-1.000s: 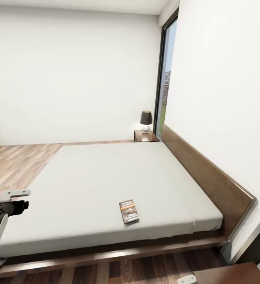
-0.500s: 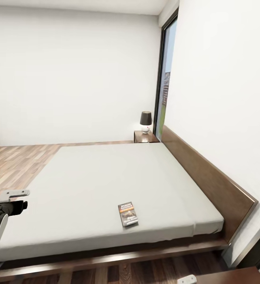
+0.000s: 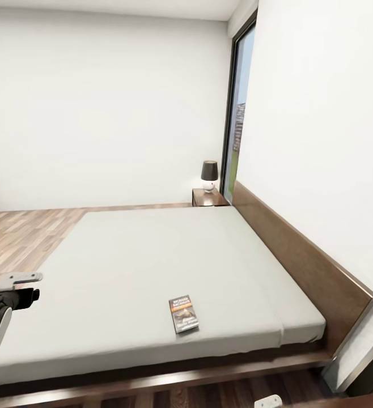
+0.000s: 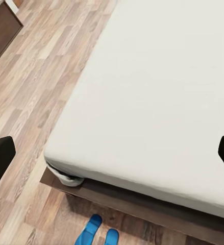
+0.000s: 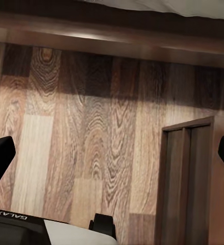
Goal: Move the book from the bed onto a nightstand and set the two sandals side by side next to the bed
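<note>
the book [image 3: 183,314] lies flat on the bed [image 3: 152,272] near its side edge; two blue sandals [image 4: 97,234] sit on the floor beside the bed's corner; a nightstand [image 3: 208,197] stands by the headboard.

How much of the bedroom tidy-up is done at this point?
Nothing is done yet. The book lies on the bed, the nightstand holds only a lamp, and the two sandals sit on the floor by the bed's corner. Both grippers look open and empty.

Open mattress surrounds the book [image 3: 183,314] on the bed [image 3: 152,255]. Headboard [image 3: 300,260] (right edge) and wall bound approach there.
</note>
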